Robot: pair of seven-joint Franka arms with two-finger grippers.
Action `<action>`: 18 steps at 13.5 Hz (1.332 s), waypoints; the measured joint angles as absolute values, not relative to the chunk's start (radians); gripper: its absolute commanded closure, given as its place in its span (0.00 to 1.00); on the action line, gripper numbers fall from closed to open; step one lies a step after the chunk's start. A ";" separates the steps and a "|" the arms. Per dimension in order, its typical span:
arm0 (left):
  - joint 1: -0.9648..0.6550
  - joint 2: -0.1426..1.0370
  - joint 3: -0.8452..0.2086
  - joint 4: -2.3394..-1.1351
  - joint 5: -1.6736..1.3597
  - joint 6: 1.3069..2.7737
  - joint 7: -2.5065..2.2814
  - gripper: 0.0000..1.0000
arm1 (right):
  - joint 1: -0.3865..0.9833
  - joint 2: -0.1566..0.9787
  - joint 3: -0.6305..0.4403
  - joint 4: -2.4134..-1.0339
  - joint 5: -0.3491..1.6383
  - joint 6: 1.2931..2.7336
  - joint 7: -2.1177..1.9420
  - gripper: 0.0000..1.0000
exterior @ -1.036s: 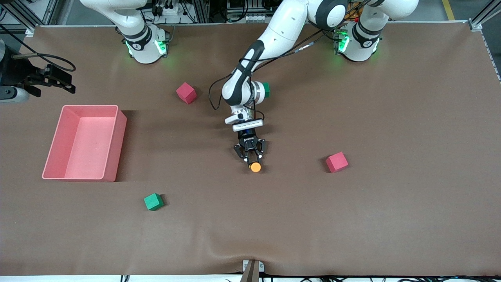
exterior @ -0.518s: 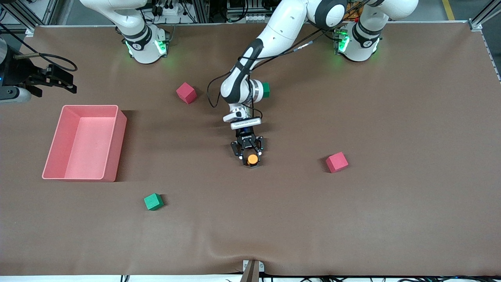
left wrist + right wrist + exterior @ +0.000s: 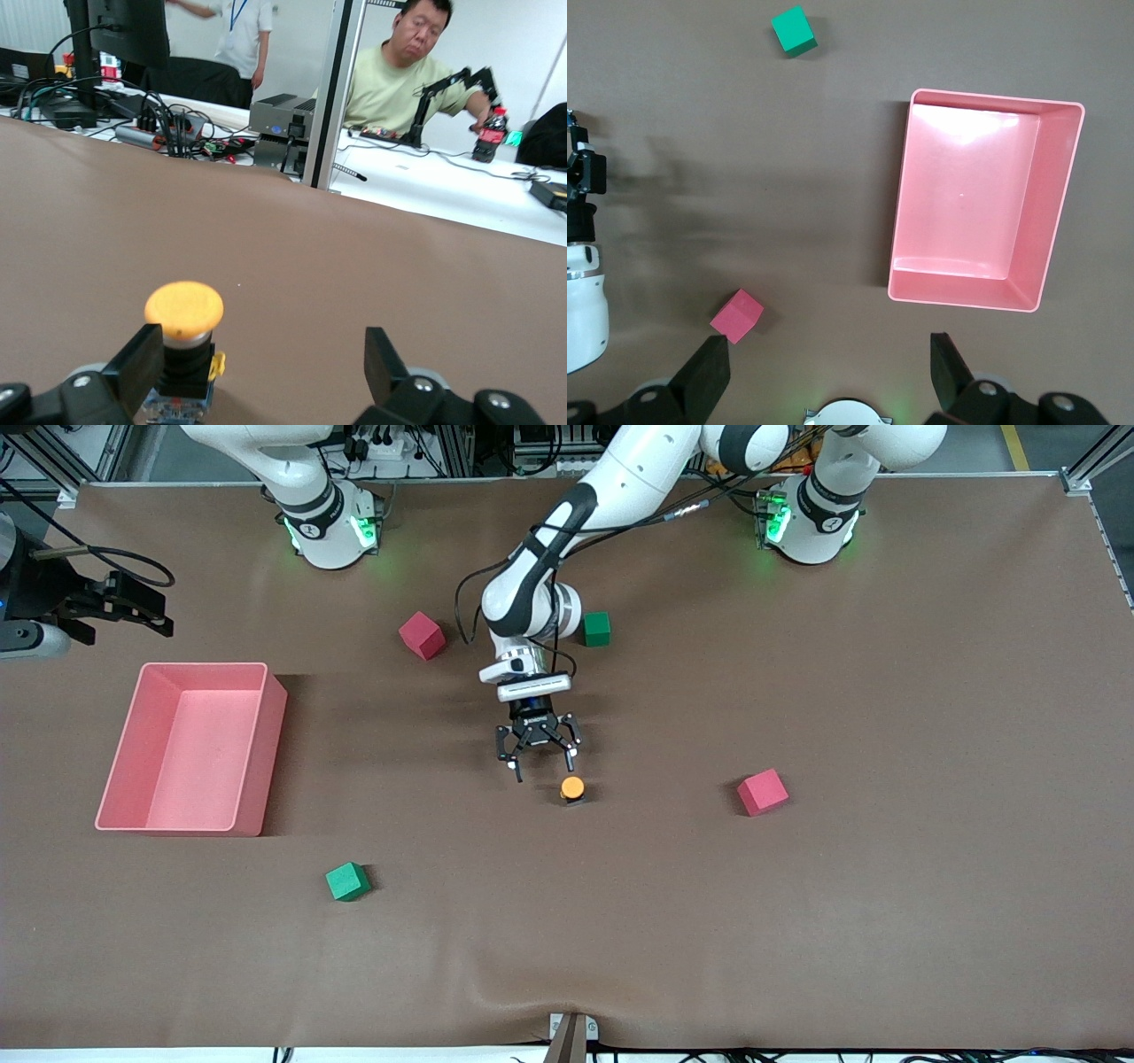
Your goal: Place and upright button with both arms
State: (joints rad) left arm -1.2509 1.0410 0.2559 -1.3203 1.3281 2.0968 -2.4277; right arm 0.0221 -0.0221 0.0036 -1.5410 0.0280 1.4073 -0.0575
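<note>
the green cube (image 3: 346, 881) is sitting closest to the front camera. farther up the bench (image 3: 797, 921), the button (image 3: 573, 788) is standing upright with its orange cap on top, nothing gripping it. the left gripper (image 3: 538, 757) is hanging just beside it, fingers (image 3: 142, 367) spread wide and holding nothing. the pink bin (image 3: 190, 748) is sitting toward the right arm's end. the right gripper (image 3: 133, 607) is waiting high above that end, its fingers (image 3: 704, 376) spread apart too.
</note>
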 measured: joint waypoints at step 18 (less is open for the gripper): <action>-0.919 0.587 0.235 -1.309 0.385 2.091 -1.363 0.00 | 0.022 -0.021 0.002 -1.543 0.026 1.408 -0.057 0.00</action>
State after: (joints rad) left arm -0.9187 0.5870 0.2345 -1.3089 0.3852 2.0913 -1.3632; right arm 0.0218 -0.0212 0.0021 -1.5427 0.0265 1.4080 -0.0571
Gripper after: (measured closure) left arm 0.000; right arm 0.000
